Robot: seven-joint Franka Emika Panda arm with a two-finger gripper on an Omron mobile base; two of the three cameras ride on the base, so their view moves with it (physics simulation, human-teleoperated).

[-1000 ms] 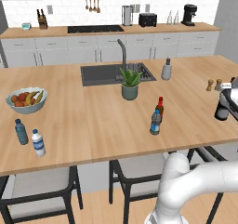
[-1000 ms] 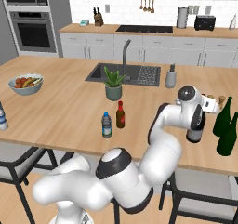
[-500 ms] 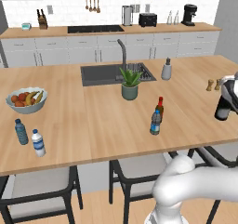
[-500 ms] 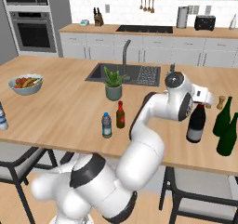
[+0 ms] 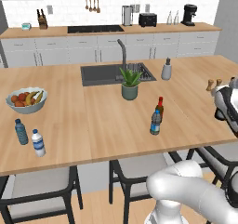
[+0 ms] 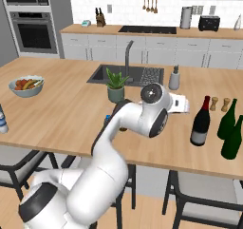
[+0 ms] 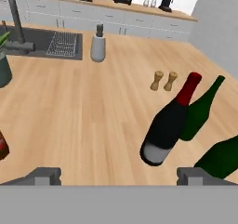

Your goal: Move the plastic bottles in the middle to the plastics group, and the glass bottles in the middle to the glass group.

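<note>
Two green bottles (image 6: 229,128) stand at the right end of the surface (image 6: 61,109), with one wine bottle (image 6: 200,122) just beside them at their 9 o'clock. The wine bottle is near-black with a red foil neck and a pale band at its foot; it stands upright, apart from the green ones in the right base view. Two small wooden shakers (image 6: 219,104) stand side by side behind it, toward 12 o'clock.

In the middle of the surface are two small bottles close together: one brown bottle (image 5: 160,108) with a red top and, just in front at its 7 o'clock, one grey bottle (image 5: 155,122) with a light blue label and bright blue cap.

At the far left, two water bottles: a blue bottle (image 5: 21,131) and, at its 4 o'clock, a white bottle (image 5: 38,142) with a blue cap and a blue label.

One fruit bowl (image 5: 26,100), one potted plant (image 5: 129,83), one sink (image 5: 116,73) and one soap dispenser (image 5: 166,69) also sit there.

The pincer (image 7: 119,174) is spread wide, holding nothing, with the wine bottle between and beyond its tips toward 1 o'clock.
</note>
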